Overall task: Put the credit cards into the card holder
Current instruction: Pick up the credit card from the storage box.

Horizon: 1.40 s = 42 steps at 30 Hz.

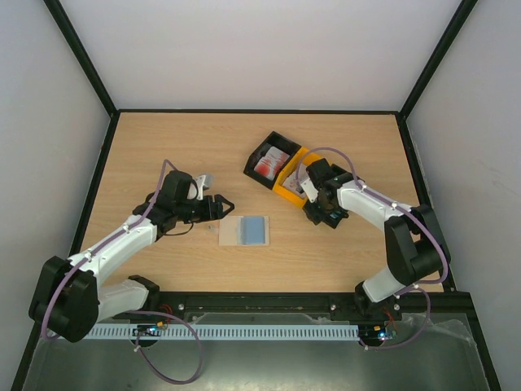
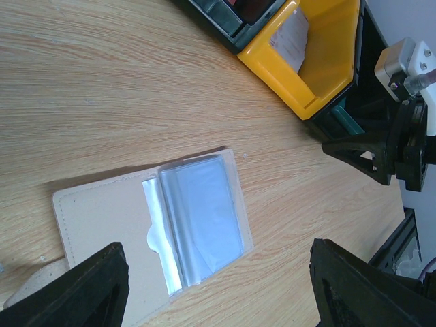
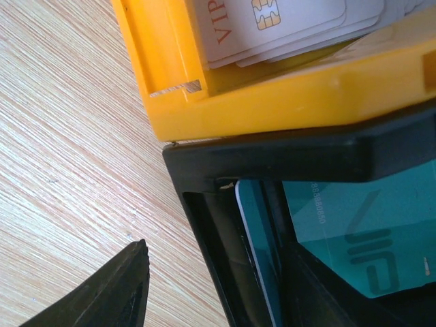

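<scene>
The beige card holder [image 1: 244,231] lies open and flat on the table, a clear plastic pocket [image 2: 201,221] on its right half. My left gripper [image 1: 223,207] is open and empty just left of it; in the left wrist view [image 2: 216,252] its fingers straddle the holder's near edge. My right gripper [image 1: 319,213] is open at a black bin [image 3: 204,225] of teal credit cards [image 3: 368,238]. One finger is outside the bin wall, the other inside. A teal card [image 3: 255,252] stands on edge between them. White VIP cards [image 3: 272,27] lie in the orange bin [image 3: 272,102].
A second black bin [image 1: 267,161] with red-and-white cards stands behind the orange bin [image 1: 290,186]. The three bins sit in a diagonal row right of centre. The table's raised black edges run along the back and sides.
</scene>
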Tool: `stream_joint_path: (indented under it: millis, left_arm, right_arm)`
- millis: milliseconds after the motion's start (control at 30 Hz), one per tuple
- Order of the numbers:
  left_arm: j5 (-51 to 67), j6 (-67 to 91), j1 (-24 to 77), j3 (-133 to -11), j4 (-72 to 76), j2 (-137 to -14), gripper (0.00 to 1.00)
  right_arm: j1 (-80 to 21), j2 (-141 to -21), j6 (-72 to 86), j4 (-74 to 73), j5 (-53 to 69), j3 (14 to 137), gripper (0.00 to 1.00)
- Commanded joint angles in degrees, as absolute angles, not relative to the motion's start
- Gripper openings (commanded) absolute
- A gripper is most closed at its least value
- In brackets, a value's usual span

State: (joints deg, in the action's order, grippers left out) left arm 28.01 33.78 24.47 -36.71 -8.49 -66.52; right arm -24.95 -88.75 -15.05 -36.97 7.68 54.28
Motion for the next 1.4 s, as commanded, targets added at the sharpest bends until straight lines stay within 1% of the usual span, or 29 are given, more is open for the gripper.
stream_joint_path:
  millis: [0,167,333,700,833,1033,1367]
  left_arm:
    - [27.69,33.29,24.61,-36.50,-9.14,-66.87,0.74]
    - [27.69,33.25,24.61,-36.20,-9.01,-66.88,0.74]
    - [27.69,33.07,24.64,-36.16,-9.12,-66.99,0.74]
    - [27.82,33.25,24.70,-36.03,-8.92,-67.18,0.74]
    - [27.90,33.18,24.70,-36.13,-8.92,-67.33,0.74]
    - [27.94,32.97,24.70,-36.04,-9.27,-67.07,0.74]
    - [27.94,32.96,24.70,-35.85,-9.32,-67.07,0.74]
  right_arm:
    - [-24.87,-88.03,-14.79,-38.04,7.73,53.96,0.49]
    - [-24.87,-87.31,-14.67,-38.23,8.16,54.08,0.45]
    - [-24.87,-87.82,-14.83,-39.32,8.98,54.84,0.34]
    - [-24.85,-86.42,-14.75,-40.11,9.72,55.10,0.29]
    - [-24.84,-85.77,-14.94,-40.15,10.62,54.78,0.26]
    - [-24.87,-85.57,-15.02,-40.31,10.85,54.88,0.23]
    - [-24.87,-84.88,-15.15,-40.57,11.36,54.96,0.14]
